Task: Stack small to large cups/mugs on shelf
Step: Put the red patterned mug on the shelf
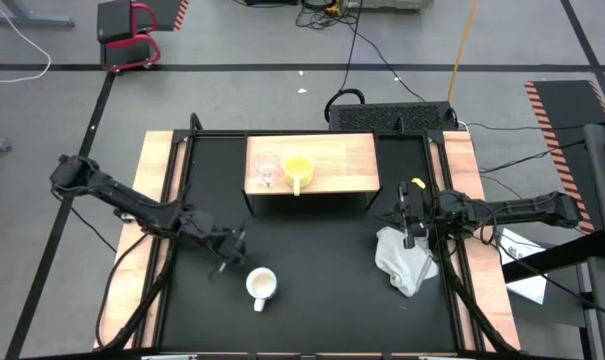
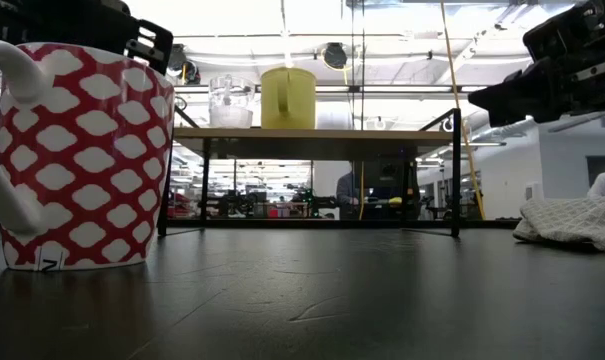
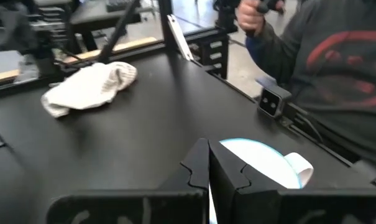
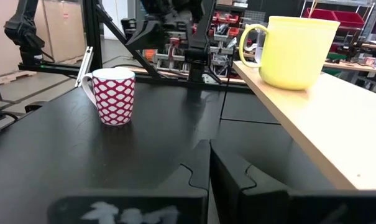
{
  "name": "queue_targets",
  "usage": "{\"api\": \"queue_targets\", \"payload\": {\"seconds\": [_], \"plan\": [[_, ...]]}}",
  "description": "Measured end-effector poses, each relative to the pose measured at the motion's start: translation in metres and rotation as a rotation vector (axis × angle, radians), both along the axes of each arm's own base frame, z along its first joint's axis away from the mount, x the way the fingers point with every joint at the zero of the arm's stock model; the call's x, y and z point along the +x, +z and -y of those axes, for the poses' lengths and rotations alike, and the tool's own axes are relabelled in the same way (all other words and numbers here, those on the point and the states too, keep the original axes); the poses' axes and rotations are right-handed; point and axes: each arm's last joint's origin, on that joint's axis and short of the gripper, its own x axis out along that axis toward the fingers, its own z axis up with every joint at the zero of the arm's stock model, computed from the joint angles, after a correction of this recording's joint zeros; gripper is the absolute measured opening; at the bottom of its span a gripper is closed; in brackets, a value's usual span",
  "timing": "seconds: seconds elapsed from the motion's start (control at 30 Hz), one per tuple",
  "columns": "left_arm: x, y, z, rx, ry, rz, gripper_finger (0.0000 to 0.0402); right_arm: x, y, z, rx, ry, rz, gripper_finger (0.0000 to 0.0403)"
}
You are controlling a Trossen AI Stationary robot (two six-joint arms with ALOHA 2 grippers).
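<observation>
Now, starting at the left of the high view, the left hand (image 1: 232, 252) is hovering low over the black worktop (image 1: 322, 290), its fingers pressed fully together and gripping nothing. Just to its right and a little nearer the front edge, the white mug with the red pattern (image 1: 260, 286) is standing upright on the worktop, apart from the hand, its handle pointing toward the near edge. Farther back, the light wooden shelf (image 1: 342, 165) is sitting across the far middle of the worktop. On its flat top the small clear glass cup (image 1: 267, 168) is standing toward the left end, and the yellow mug (image 1: 299, 170) is standing just beside it on the right, handle turned toward the near side. Moving right, the right hand (image 1: 409, 222) is hanging above the worktop near the shelf's right end, fingers likewise closed and carrying nothing. Just below it, a crumpled white cloth (image 1: 406, 260) is lying by the worktop's right side.
</observation>
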Motion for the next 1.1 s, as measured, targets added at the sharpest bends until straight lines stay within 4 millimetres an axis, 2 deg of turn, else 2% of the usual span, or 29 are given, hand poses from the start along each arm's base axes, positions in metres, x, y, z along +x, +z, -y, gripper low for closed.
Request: {"api": "queue_targets", "payload": {"seconds": [0.17, 0.5, 0.73, 0.93, 1.1], "plan": [[0.004, -0.002, 0.01, 0.011, -0.028, -0.016, 0.0, 0.0, 0.001, 0.0, 0.0, 0.0, 0.01, 0.0], [0.009, 0.0, 0.021, -0.028, 0.029, -0.049, 0.0001, 0.0, 0.003, 0.0, 0.019, -0.001, 0.032, 0.0], [0.014, 0.015, 0.028, -0.02, 0.145, -0.108, 0.0002, 0.0, 0.003, 0.0, 0.019, -0.001, 0.032, 0.0], [0.018, 0.027, 0.035, 0.025, 0.15, -0.184, 0.0003, 0.0, 0.002, 0.0, 0.019, 0.001, 0.025, 0.0], [0.017, 0.029, 0.035, 0.019, 0.159, -0.235, 0.0029, 0.0, 0.002, 0.0, 0.019, 0.003, 0.017, 0.0]]}}
